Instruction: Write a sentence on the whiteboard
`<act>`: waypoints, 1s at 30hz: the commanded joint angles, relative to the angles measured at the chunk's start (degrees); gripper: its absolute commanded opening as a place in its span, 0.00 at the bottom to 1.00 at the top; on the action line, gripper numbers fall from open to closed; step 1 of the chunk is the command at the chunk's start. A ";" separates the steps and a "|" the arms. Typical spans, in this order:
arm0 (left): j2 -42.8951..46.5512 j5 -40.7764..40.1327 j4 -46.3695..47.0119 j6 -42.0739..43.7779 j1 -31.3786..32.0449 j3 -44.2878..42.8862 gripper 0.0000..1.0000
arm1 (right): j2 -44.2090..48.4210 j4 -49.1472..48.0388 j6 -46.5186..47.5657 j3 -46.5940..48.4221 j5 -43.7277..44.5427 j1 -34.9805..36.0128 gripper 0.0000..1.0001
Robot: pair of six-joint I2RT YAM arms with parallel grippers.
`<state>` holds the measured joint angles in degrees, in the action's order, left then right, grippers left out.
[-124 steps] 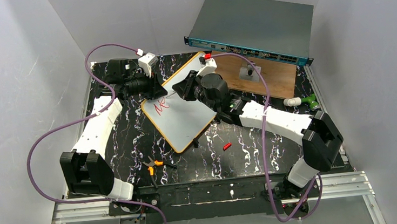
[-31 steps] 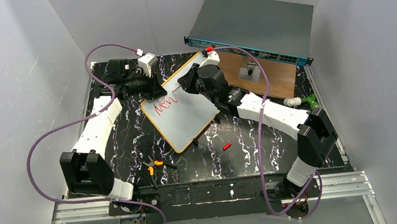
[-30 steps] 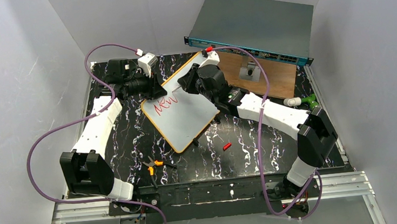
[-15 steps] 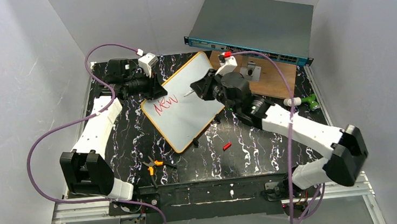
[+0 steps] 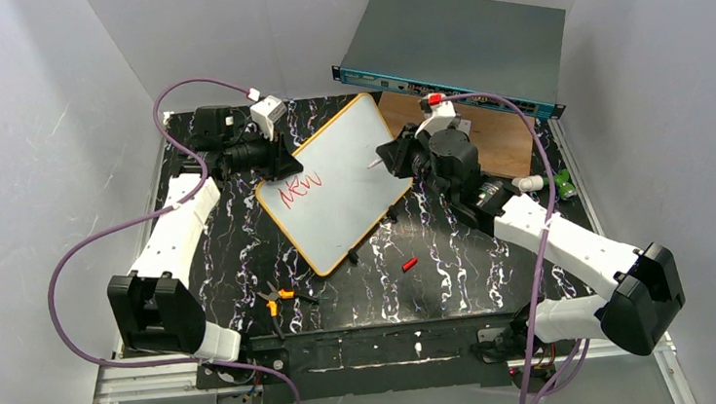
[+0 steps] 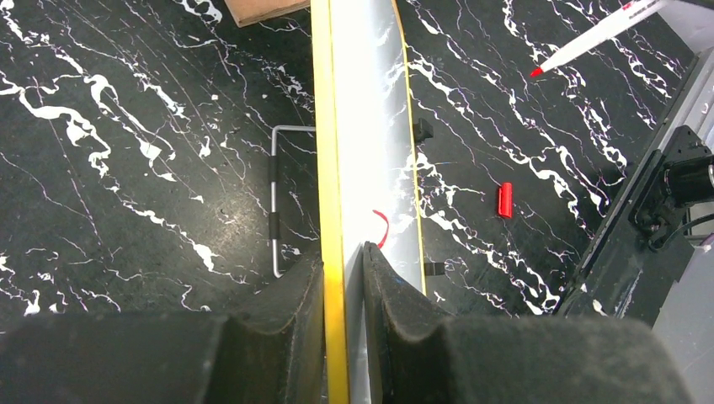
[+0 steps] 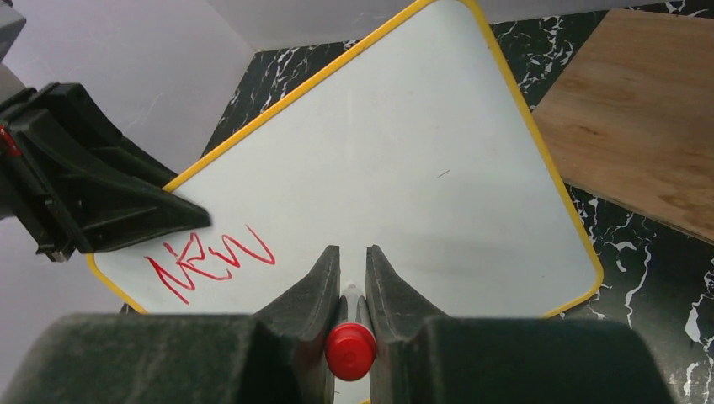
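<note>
The whiteboard (image 5: 344, 198), white with an orange rim, stands tilted at mid-table. Red writing reading "NEW" (image 5: 291, 190) is at its left corner, and the rest of the sentence is not there. My left gripper (image 5: 278, 164) is shut on the board's left edge; in the left wrist view (image 6: 343, 257) its pads clamp the rim (image 6: 324, 126). My right gripper (image 5: 395, 156) is shut on a red-capped marker (image 7: 351, 352) and holds it off the board's right side. The marker tip (image 6: 535, 73) is clear of the surface. The writing (image 7: 210, 257) also shows in the right wrist view.
A grey rack unit (image 5: 458, 47) leans at the back over a brown wooden board (image 5: 506, 145). The red marker cap (image 5: 409, 263) and orange-handled pliers (image 5: 276, 298) lie near the front. A green-and-white object (image 5: 548, 182) lies at the right edge.
The writing grew from "NE" to "NEW". My right gripper then moved the marker off and swung right, away from the board. The left gripper stayed put.
</note>
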<state>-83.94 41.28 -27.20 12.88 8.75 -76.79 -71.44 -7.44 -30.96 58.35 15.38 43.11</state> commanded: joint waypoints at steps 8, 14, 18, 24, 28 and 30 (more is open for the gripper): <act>3.87 -3.43 -1.70 5.42 1.21 0.87 0.00 | -0.44 -4.96 4.72 1.56 -6.68 -1.66 0.01; 4.74 -4.41 -2.33 5.27 2.05 1.86 0.00 | -1.96 -7.89 4.64 2.47 -9.18 -2.13 0.01; 5.38 -4.82 -2.50 4.79 2.52 3.06 0.00 | -2.30 -8.60 4.35 1.79 -9.22 -2.71 0.01; 6.47 -5.12 -2.59 4.54 2.85 4.80 0.00 | -2.86 -8.68 3.54 1.52 -10.85 -3.13 0.01; 6.36 -5.26 -2.85 4.41 2.85 4.76 0.00 | -3.53 -8.73 3.71 2.22 -11.76 -3.21 0.01; 6.33 -5.27 -2.89 4.14 2.85 4.47 0.00 | -4.34 -8.76 3.48 2.82 -12.45 -3.22 0.01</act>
<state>-78.54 38.41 -26.98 13.85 11.07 -73.54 -74.83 -12.69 -27.22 58.39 4.71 40.12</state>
